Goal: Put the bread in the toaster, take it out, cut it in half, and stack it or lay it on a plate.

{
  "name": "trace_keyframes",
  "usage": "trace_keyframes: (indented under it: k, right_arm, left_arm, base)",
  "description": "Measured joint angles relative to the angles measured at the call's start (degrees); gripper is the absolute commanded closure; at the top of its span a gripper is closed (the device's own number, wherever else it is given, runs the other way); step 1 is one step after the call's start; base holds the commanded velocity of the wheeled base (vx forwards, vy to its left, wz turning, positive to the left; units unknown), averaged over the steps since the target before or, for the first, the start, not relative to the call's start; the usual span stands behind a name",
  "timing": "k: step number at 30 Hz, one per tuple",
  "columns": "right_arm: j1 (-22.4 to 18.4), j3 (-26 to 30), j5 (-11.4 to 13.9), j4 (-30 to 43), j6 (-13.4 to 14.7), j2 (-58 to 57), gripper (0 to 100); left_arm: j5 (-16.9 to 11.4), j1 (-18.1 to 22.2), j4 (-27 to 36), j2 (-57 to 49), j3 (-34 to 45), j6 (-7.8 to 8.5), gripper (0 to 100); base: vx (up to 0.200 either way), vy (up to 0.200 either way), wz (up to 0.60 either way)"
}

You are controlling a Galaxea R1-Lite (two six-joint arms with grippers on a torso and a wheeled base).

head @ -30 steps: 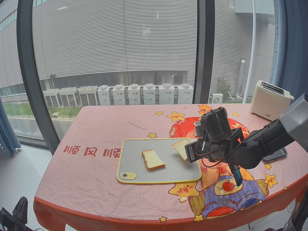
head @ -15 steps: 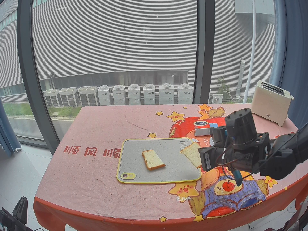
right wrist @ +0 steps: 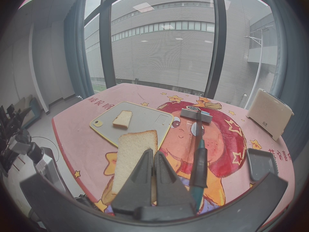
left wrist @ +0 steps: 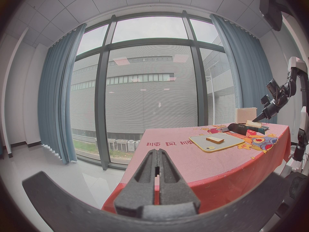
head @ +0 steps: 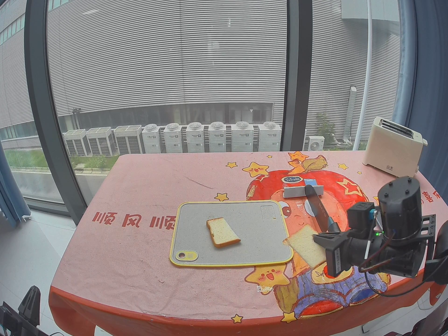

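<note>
My right gripper (head: 327, 249) hangs above the table's front right, shut on the edge of a bread slice (head: 304, 245). The right wrist view shows the fingers (right wrist: 144, 169) pinching that slice (right wrist: 133, 153). A smaller bread piece (head: 223, 232) lies flat on the grey cutting board (head: 252, 248). The cream toaster (head: 393, 146) stands at the back right corner, slots up. A knife (head: 318, 207) with a teal handle leans on a small rest (head: 298, 191). My left gripper (left wrist: 157, 173) is shut on nothing, off the table's left side.
A dark grey tray (right wrist: 261, 163) lies near the table's right edge, between the toaster (right wrist: 269, 116) and the front. The knife (right wrist: 199, 152) lies just right of the held slice. The pink cloth left of the cutting board (right wrist: 148, 120) is bare.
My right gripper has carried the bread slice off the cutting board's right end, moving right and toward the table's front. This uncovers the knife and its rest. The other piece has stayed put.
</note>
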Motion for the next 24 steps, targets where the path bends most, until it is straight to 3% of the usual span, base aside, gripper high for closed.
trace_keyframes:
  k: [8,24]
  right_arm:
    - [0.72,3.95,1.19,0.37,0.35,-5.42,100]
    - [2.99,4.3,0.57,0.15,0.6,-7.17,100]
  left_arm:
    - [-0.06,0.0,0.0,0.0,0.0,0.02,100]
    - [-0.01,0.0,0.0,0.0,0.0,0.02,100]
  base:
    - [0.0,0.0,0.0]
    - [0.0,0.0,0.0]
